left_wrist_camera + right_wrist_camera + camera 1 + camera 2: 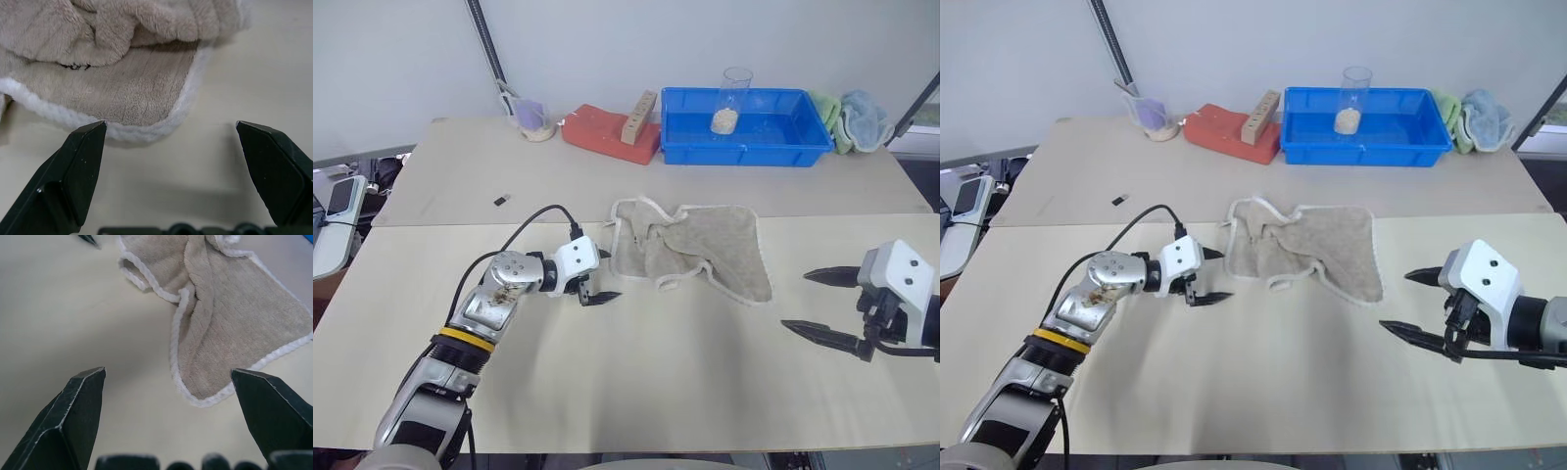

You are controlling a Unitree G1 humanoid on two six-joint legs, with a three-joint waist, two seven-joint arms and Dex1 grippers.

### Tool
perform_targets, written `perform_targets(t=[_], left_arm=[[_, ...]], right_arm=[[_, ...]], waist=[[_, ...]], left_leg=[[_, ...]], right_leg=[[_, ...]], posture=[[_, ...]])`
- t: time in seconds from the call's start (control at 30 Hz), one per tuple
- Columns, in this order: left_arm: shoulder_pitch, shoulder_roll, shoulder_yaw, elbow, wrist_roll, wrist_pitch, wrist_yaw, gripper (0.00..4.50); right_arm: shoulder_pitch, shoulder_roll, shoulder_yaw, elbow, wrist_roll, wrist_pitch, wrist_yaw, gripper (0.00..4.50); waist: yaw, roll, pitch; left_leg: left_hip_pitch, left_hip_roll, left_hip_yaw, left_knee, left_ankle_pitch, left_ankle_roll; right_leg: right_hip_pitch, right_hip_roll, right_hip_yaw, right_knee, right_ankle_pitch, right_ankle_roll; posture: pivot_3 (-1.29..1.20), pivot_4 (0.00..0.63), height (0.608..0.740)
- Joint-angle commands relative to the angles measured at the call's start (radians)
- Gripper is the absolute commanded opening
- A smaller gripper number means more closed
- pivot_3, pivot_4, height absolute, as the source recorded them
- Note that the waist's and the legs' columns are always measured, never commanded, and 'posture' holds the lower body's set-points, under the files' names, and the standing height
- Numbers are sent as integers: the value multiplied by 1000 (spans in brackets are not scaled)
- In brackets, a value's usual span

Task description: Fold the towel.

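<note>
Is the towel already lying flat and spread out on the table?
No, the towel lies rumpled, its left half bunched into folds with the white hem curling over.

Blue bin [744, 137] holding glass [731, 101]; red block [607, 133] beside.

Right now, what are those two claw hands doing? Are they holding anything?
Left gripper: open, holding nothing, just short of the towel's near corner.
Right gripper: open, holding nothing, off to the towel's side.
</note>
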Motion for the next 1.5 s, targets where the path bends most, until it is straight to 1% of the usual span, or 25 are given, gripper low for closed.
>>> perform_targets(t=[0.03, 0.1, 0.2, 0.33, 0.47, 0.6, 0.73, 0.87, 1.03, 1.17, 1.33, 1.5], left_arm=[[-55, -22, -8, 87, 39, -71, -10, 4500], [-76, -41, -18, 132, 57, -88, -12, 4500], [-100, -68, -40, 180, 96, -109, 1, 3741], [-116, -81, -57, 221, 143, -110, 17, 1795], [-121, -79, -60, 246, 168, -109, 27, 19], [-118, -73, -52, 242, 158, -99, 15, 19], [-74, -41, -13, 123, 91, -18, -45, 19], [-30, -4, 11, 27, 61, 33, -77, 19], [-1, 15, 28, -22, 45, 68, -80, 19], [14, 18, 36, -45, 43, 85, -74, 19], [31, 22, 48, -63, 41, 96, -67, 19], [46, 33, 60, -84, 35, 107, -76, 0]], right_arm=[[-2, 3, -46, -40, 17, 18, -18, 4472], [-4, 2, -46, -44, 21, 24, -24, 4472], [-4, 0, -45, -47, 26, 28, -29, 4500], [-9, -3, -43, -50, 34, 34, -32, 4500], [-24, -7, -34, -49, 43, 23, -26, 4500], [-51, -18, -8, -33, 40, 3, -20, 4500], [-105, -44, 148, 57, -86, -116, -34, 4500], [-187, -19, 310, 179, -178, -211, -55, 4500], [-265, 18, 475, 363, -296, -336, -51, 4500], [-317, 52, 543, 476, -348, -401, -53, 4500], [-396, 117, 600, 589, -380, -430, -62, 4500], [-430, 133, 629, 666, -424, -476, -55, 3042]], waist=[[1, 0, 0], [2, 0, 0], [6, 0, 0], [7, 0, 0], [5, 0, 0], [0, 0, 0], [-7, 0, 0], [-16, -1, 0], [-13, 0, 0], [-8, 0, 0], [-12, 0, 0], [-16, 1, 0]], left_leg=[[0, 0, 0, 1, 0, 0], [0, -1, 0, 1, 0, 0], [0, -1, 0, 2, 0, 0], [0, -1, 0, 2, 1, 1], [1, -1, 0, 2, 1, 2], [3, -1, 0, 2, 2, 2], [3, -1, 0, 2, 2, 2], [3, 1, 0, 2, 2, 3], [3, 0, -1, 2, 2, 3], [3, 0, -1, 2, 2, 3], [3, 0, -1, 2, 2, 3], [3, 1, -2, 2, 2, 3]], right_leg=[[0, 0, 0, 0, 0, 0], [0, 0, 0, 1, 0, 0], [1, -1, 0, 1, 0, 0], [1, -1, 0, 3, 0, 0], [1, 0, 0, 4, 0, 0], [2, 0, 0, 5, 0, 0], [2, 0, 0, 5, 0, 0], [0, 1, 0, 5, 0, 0], [0, 0, 0, 5, 0, 0], [-1, 0, 0, 5, 0, 0], [-1, 0, 0, 5, 0, 0], [0, 1, 0, 5, 0, 0]], posture=[[0, 150, 740], [0, 150, 740], [0, 150, 740], [0, 150, 740], [0, 150, 740], [0, 150, 740], [0, 150, 740], [0, 150, 740], [0, 150, 740], [0, 150, 740], [0, 150, 740], [0, 150, 740]])
